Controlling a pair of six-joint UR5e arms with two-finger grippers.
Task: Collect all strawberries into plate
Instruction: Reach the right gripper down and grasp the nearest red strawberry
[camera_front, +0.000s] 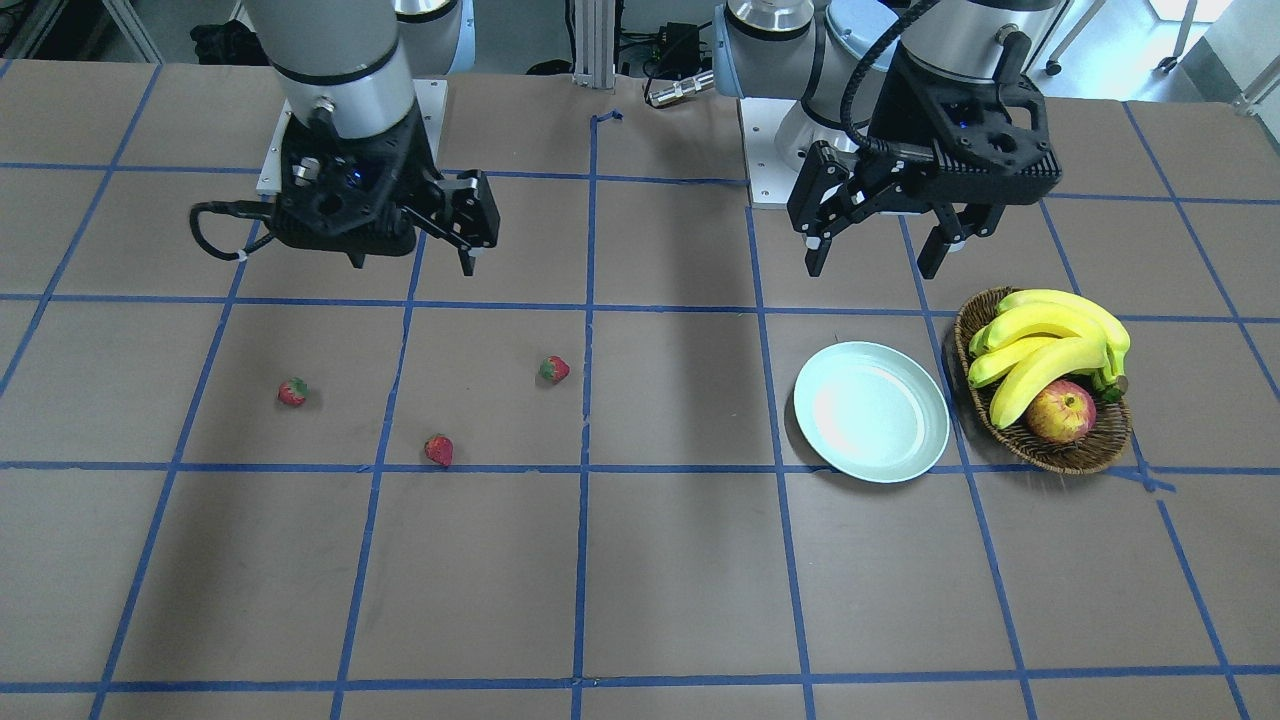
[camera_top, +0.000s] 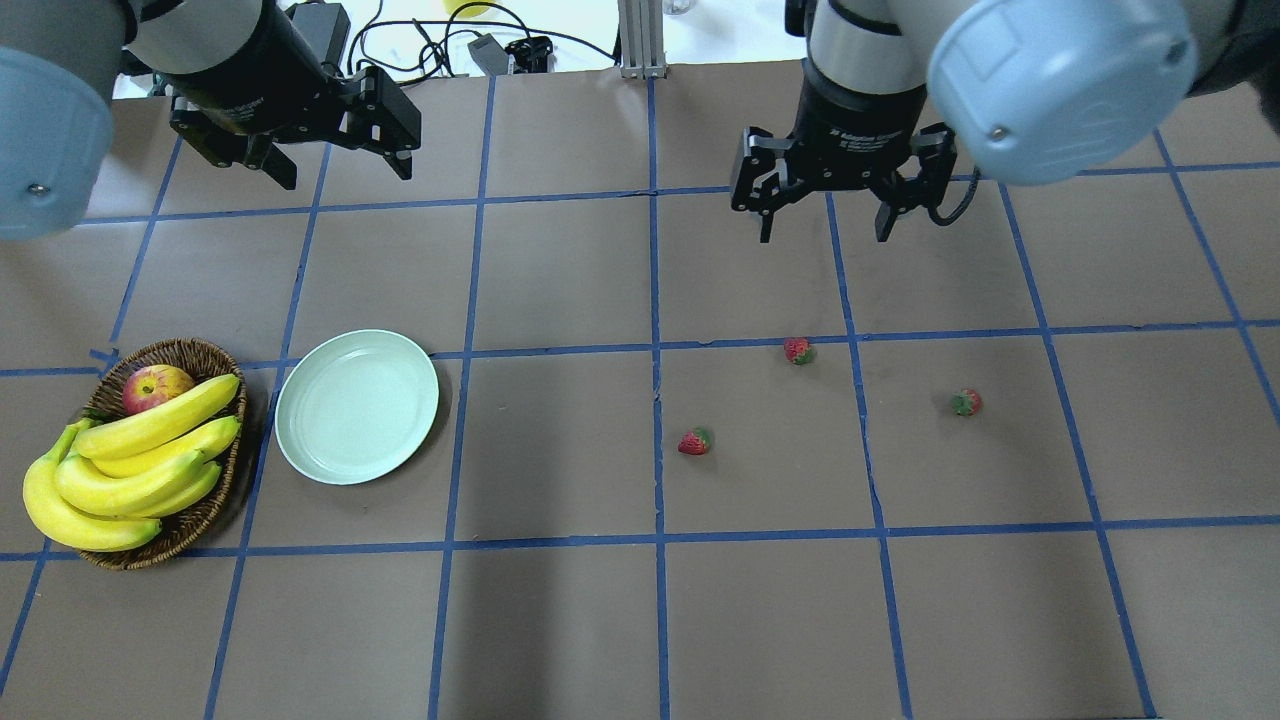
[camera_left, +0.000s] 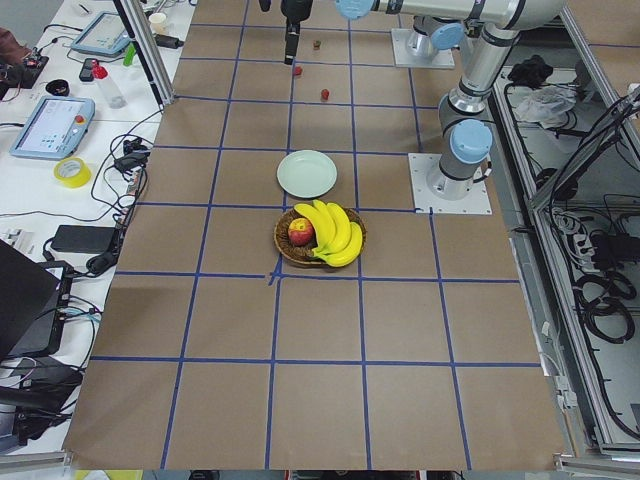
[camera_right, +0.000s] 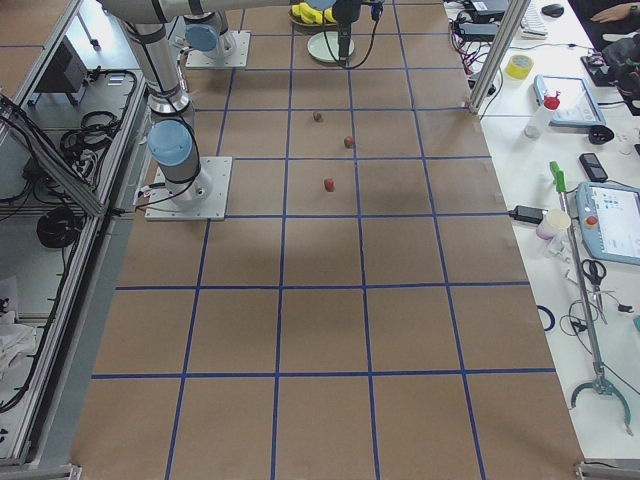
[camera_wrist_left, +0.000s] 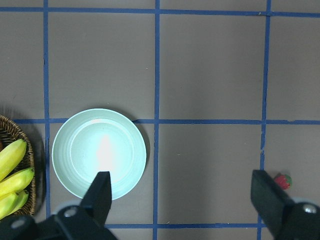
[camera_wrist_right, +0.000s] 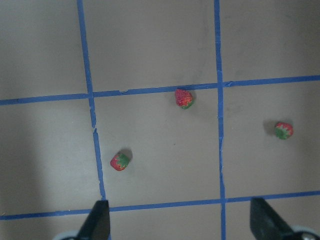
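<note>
The right gripper (camera_top: 825, 232) and the left gripper (camera_top: 345, 175) both hang empty, jaws spread.

The three strawberries (camera_top: 799, 350) lie loose on the table (camera_top: 560, 620), below and ahead of the right gripper and apart from one another. The plate (camera_top: 357, 406) sits bare below the left gripper.

Each berry is probably light, rounded, prone to rolling and easily bruised. Grip across the widest red part, not the leafy cap, with light force.

Whether the berries are real or imitation cannot be told. Their undersides are hidden, and both wrist views cut off the finger bases.

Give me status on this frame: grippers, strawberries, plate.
Left gripper, right gripper both open, hovering, empty. Three strawberries on table, none in plate. Basket beside plate, not between.
</note>
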